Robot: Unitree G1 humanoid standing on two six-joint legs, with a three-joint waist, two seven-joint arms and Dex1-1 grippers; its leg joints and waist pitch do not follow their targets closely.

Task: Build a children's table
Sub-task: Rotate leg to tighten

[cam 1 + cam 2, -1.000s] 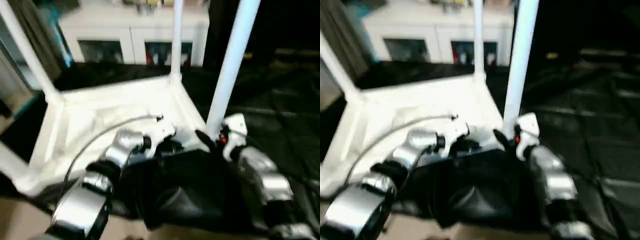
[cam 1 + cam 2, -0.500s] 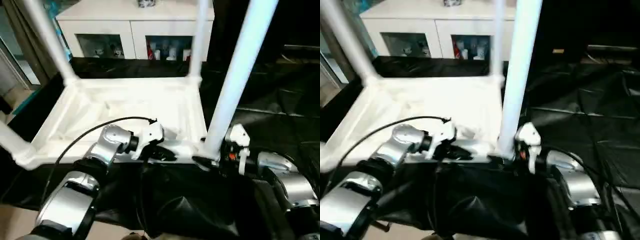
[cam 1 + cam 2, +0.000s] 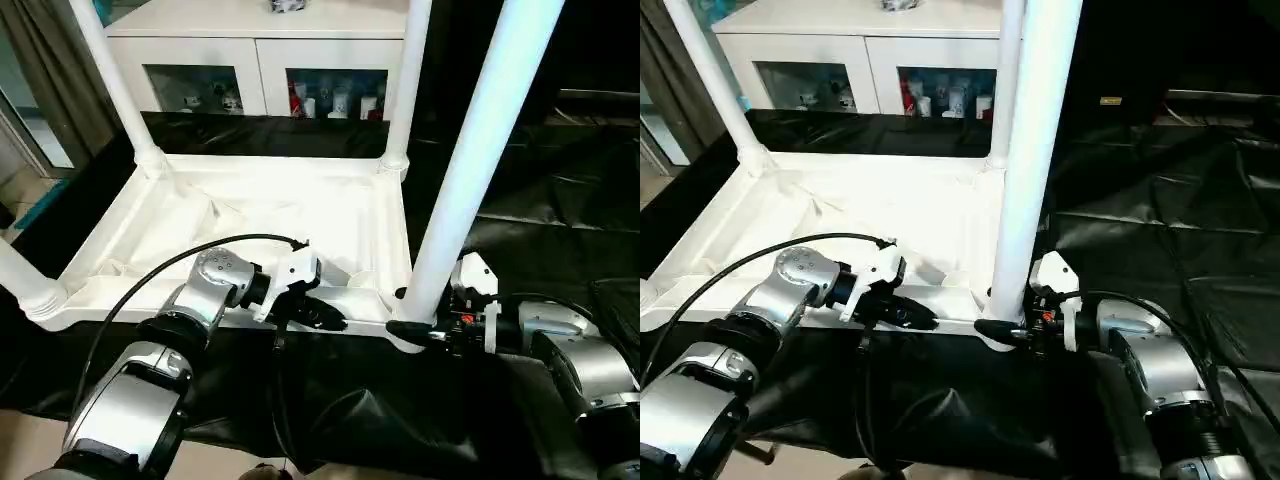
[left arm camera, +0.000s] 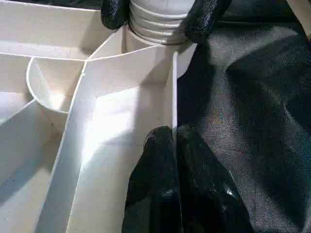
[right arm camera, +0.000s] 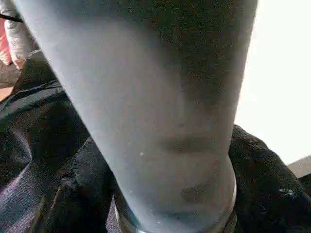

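The children's table lies upside down on the black work table, ribbed underside up, its white legs standing upright. My left gripper is shut on the thin near rim of the top, one finger on each side of the wall. My right gripper sits at the foot of the near right leg. Its fingers press against both sides of the leg's ribbed base by the corner socket. Up close, the leg stands between those black fingers.
The black cloth of the work table spreads to the right and bunches under my forearms. A white cabinet with glass doors stands behind. Other legs rise at the far left, far right and near left.
The camera has tilted and steadied. My right gripper's fingers have closed in on the base of the near right leg. My left gripper stays shut on the rim.
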